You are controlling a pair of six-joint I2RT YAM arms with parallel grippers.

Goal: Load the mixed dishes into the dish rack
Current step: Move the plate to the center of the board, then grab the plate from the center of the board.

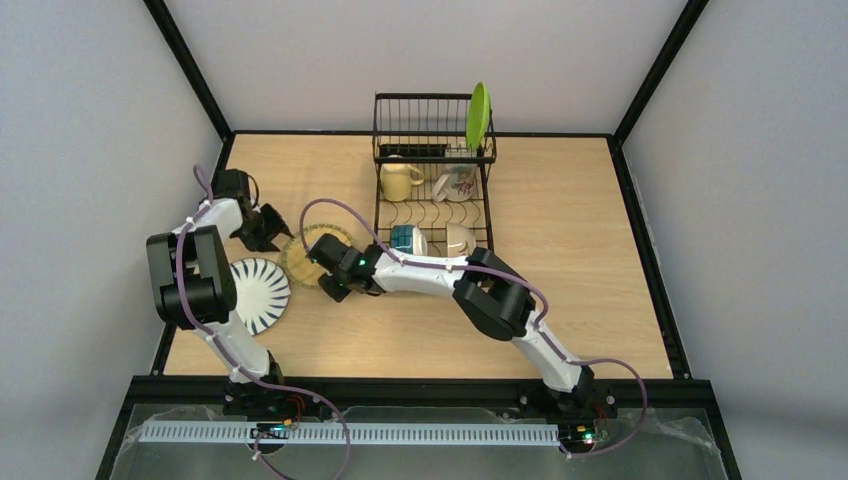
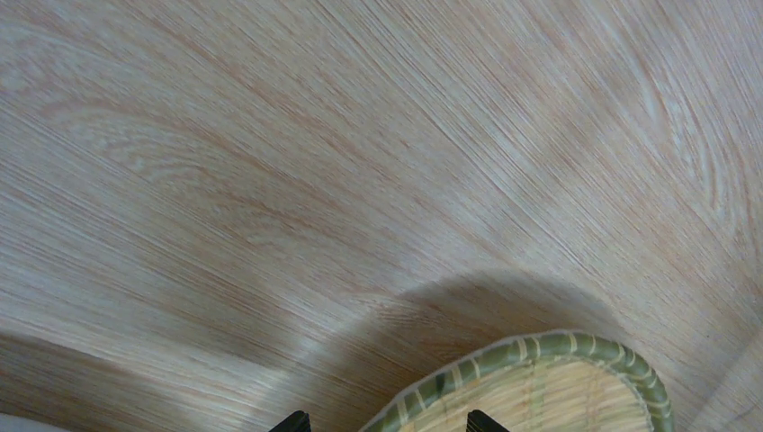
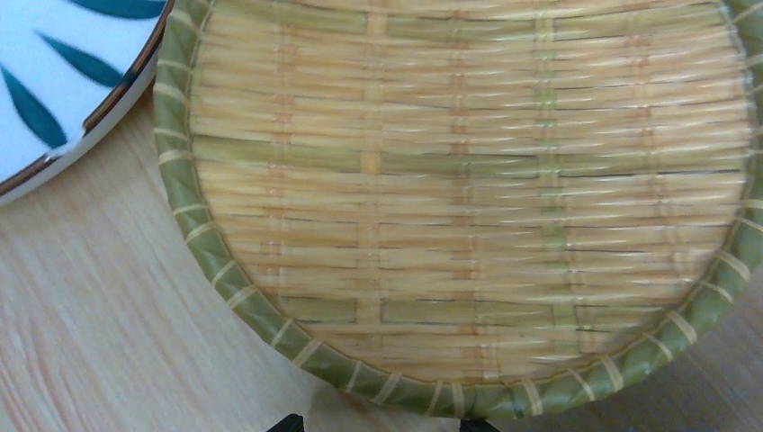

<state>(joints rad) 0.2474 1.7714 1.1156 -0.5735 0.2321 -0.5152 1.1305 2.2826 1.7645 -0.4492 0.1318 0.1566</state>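
The tan woven-look plate (image 3: 468,198) lies flat on the wooden table (image 1: 590,280), left of centre in the top view, between the two grippers and close to the dish rack (image 1: 435,135) at the upper middle. The blue-striped white plate (image 1: 255,295) sits just beside it at lower left; in the right wrist view their rims look to be touching or nearly so.

The right gripper (image 1: 330,282) hovers over the woven plate's near rim and the left gripper (image 1: 268,232) over its far rim. Both pairs of jaws stand wide apart, holding nothing.

The step in hand appears to be lifting this plate. A flat plate gives little to grab, so one finger should slide under the raised green rim and the other come down inside it, pinching the rim rather than the face. Approach from the side away from the striped plate to avoid nudging it. The lime green plate (image 1: 478,115) stands upright in the rack, so the woven one likely needs turning on edge for a free slot
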